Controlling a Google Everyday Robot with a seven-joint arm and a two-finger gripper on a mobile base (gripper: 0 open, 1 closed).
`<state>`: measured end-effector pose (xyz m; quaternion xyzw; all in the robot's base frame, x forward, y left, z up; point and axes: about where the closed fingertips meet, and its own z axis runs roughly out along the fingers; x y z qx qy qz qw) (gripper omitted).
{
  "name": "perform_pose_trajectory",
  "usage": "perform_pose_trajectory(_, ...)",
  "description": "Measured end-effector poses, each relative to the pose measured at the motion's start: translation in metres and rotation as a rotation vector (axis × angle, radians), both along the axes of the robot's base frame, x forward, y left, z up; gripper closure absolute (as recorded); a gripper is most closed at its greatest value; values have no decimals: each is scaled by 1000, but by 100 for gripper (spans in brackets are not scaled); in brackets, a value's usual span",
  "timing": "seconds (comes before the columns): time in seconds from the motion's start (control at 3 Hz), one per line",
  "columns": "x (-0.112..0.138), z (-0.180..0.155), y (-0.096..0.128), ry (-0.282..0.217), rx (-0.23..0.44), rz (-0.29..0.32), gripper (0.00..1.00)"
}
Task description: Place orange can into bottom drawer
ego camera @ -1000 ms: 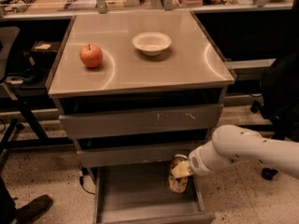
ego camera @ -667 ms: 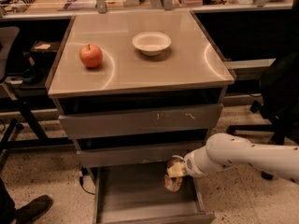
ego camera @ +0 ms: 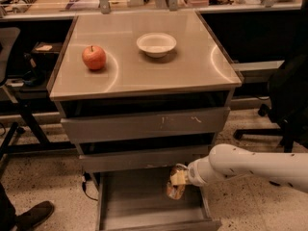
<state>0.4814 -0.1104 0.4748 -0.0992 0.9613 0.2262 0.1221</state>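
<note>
The orange can (ego camera: pixel 175 188), with a mottled orange-brown and white label, hangs over the right side of the open bottom drawer (ego camera: pixel 139 201), a wide shallow grey tray pulled out at the cabinet's foot. My gripper (ego camera: pixel 181 176) comes in from the right on a white arm and is shut on the can's top. The can is just above the drawer floor, near the right wall; whether it touches the floor I cannot tell.
Two upper drawers (ego camera: pixel 144 124) with scuffed fronts are closed. A red apple (ego camera: pixel 94 57) and a white bowl (ego camera: pixel 156 44) sit on the cabinet top. A black chair (ego camera: pixel 288 105) stands at right, a shoe (ego camera: pixel 33 215) at lower left.
My gripper with the can has moved left and lower, further over the open bottom drawer.
</note>
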Motion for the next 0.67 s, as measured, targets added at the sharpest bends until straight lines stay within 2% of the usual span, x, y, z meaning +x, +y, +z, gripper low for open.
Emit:
perform_pose_trajectory(0.33,-5,-25,10,23,26,-15,100)
perform_pose_trajectory(0.67,-10,-78,14,78,70,-128,100)
